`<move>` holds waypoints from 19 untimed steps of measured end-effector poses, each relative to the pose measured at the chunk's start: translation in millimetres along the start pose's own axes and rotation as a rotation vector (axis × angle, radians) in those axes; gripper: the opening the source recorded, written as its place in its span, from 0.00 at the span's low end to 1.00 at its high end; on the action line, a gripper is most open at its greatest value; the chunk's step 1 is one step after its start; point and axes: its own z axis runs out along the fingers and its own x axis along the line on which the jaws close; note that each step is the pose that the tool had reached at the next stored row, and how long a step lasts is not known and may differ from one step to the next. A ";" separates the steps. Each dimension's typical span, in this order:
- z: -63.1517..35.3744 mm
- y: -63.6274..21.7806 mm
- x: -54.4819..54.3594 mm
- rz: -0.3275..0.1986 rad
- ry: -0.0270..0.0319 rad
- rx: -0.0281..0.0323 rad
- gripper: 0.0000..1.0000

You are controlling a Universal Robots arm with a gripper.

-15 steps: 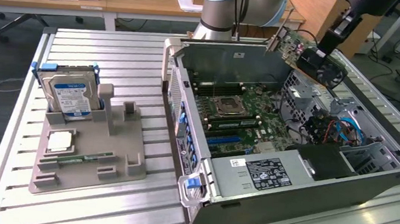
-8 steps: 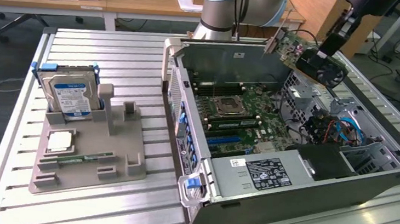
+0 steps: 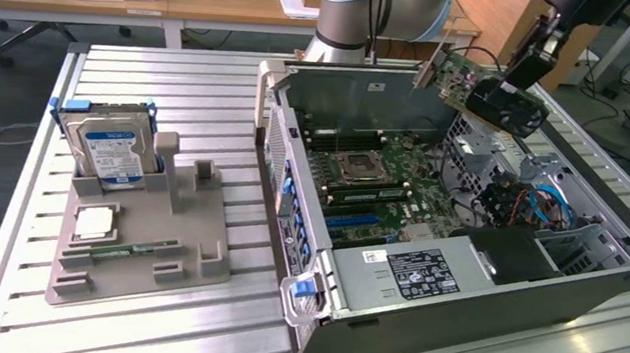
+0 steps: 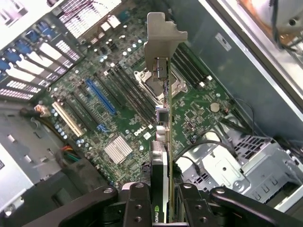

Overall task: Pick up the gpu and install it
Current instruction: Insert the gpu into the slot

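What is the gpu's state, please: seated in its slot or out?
Out: the gripper holds the gpu in the air above the motherboard, clear of it.

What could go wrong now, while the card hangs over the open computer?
1. The card hangs tilted above the computer case; it may meet the blue slot askew and jam.
2. Its metal bracket points toward the processor socket; going straight down could strike it.
3. The fingers hold only the upper edge of the card, so it might pivot or slip.
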 end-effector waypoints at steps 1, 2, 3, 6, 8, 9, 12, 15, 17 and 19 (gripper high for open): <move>0.0 0.0 0.0 -0.013 0.0014 0.0000 0.27; 0.0 0.0 0.0 -0.026 0.0028 0.0000 0.27; 0.0 0.0 0.0 -0.040 0.0044 0.0000 0.27; 0.0 0.0 0.0 -0.079 0.0087 0.0001 0.27; 0.0 0.0 0.0 -0.102 0.0112 0.0002 0.27; 0.0 0.0 0.0 -0.108 0.0119 0.0002 0.27; 0.0 0.0 -0.1 -0.109 0.0121 0.0001 0.27; 0.0 0.0 0.0 -0.109 0.0121 0.0002 0.27; 0.0 0.0 -0.1 -0.109 0.0121 0.0001 0.27; 0.0 0.0 0.0 -0.109 0.0121 0.0002 0.27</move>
